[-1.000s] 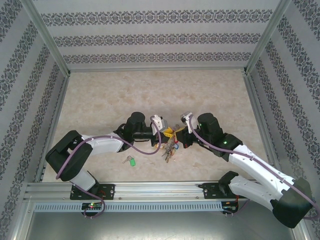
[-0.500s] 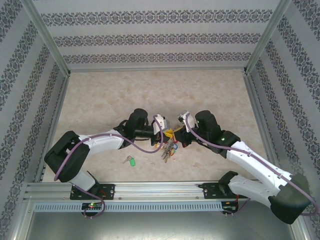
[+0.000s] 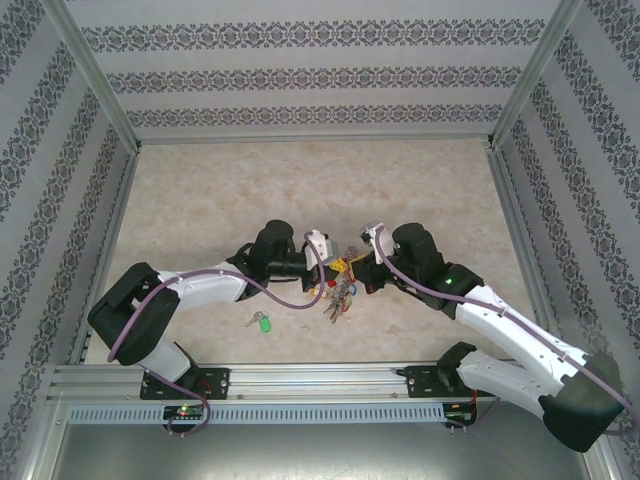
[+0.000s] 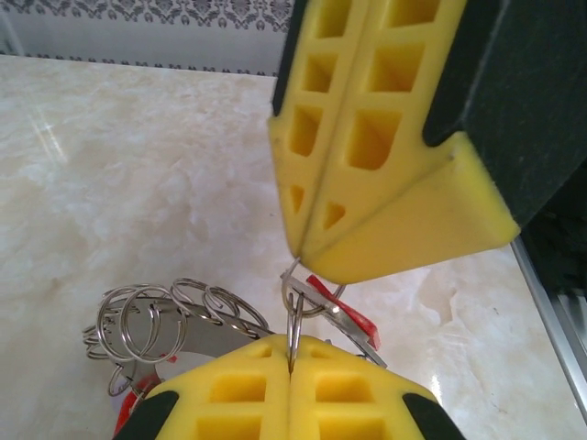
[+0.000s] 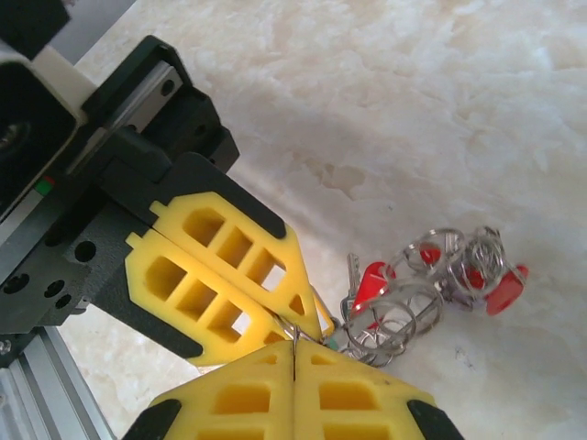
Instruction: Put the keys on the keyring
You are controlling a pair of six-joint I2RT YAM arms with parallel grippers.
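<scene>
fingers point(image 4: 229, 403) of left gripper point(image 4: 292, 367) and right gripper point(image 5: 292, 353) pinch shut on one keyring point(image 4: 183, 316), tip to tip; one green key point(image 3: 262, 322) lies apart, left of keyring.

A pale marbled table point(image 3: 300, 180) is seen; one green-tagged key point(image 3: 262, 321) is laid on it near the front edge.

Left claw point(image 3: 334, 268), right claw point(image 3: 356, 268) meet at keyring point(image 3: 340, 291); green-tagged key point(image 3: 262, 322) apart.
</scene>
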